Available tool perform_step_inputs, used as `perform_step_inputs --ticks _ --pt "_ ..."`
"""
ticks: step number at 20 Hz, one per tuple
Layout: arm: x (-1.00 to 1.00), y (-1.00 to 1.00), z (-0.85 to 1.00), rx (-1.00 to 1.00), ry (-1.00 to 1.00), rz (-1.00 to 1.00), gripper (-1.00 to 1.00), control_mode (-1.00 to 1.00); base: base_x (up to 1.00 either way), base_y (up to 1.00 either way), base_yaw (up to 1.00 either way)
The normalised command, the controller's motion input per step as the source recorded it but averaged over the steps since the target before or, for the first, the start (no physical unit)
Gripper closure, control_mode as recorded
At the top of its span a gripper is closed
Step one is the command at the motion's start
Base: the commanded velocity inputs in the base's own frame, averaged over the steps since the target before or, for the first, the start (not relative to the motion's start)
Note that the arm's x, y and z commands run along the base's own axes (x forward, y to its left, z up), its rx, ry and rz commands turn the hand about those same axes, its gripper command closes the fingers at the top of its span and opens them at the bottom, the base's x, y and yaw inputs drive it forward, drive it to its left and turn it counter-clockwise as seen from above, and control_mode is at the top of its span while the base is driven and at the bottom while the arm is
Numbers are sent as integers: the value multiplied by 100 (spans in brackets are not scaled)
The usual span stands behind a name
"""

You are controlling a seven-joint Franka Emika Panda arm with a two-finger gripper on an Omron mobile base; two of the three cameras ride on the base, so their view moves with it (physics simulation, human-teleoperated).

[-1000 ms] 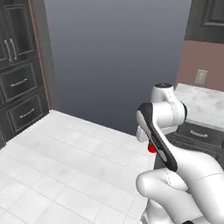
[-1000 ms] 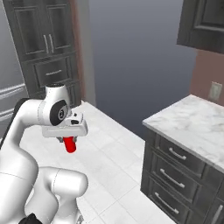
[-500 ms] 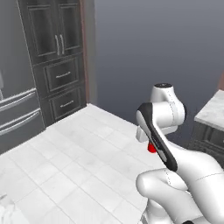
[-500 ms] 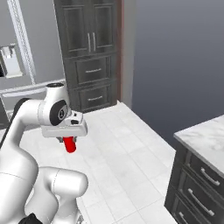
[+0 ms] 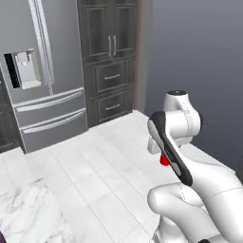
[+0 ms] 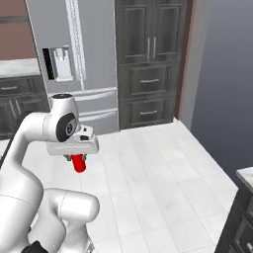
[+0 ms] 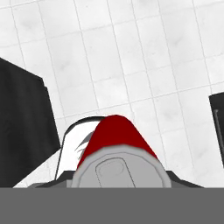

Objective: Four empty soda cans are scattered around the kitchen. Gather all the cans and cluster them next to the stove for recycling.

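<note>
We see the pincer (image 6: 78, 159) clamped on a bright red soda can (image 6: 78, 163), which hangs upright below it, above the white tiled floor (image 6: 148, 173) near the refrigerator (image 6: 69, 59).

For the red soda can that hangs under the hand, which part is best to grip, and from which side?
Grip the red soda can on its round side wall just under the silver top, coming from above, as the tool does now. The can hangs upright below the hand, so its straight sides give the two fingers flat contact.
</note>
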Motion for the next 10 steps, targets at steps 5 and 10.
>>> perform_step_inputs --ticks 5,10 --pt "0 0 0 0 0 0 100 100 44 19 35" --pt "0 0 0 0 0 0 100 100 95 0 25"
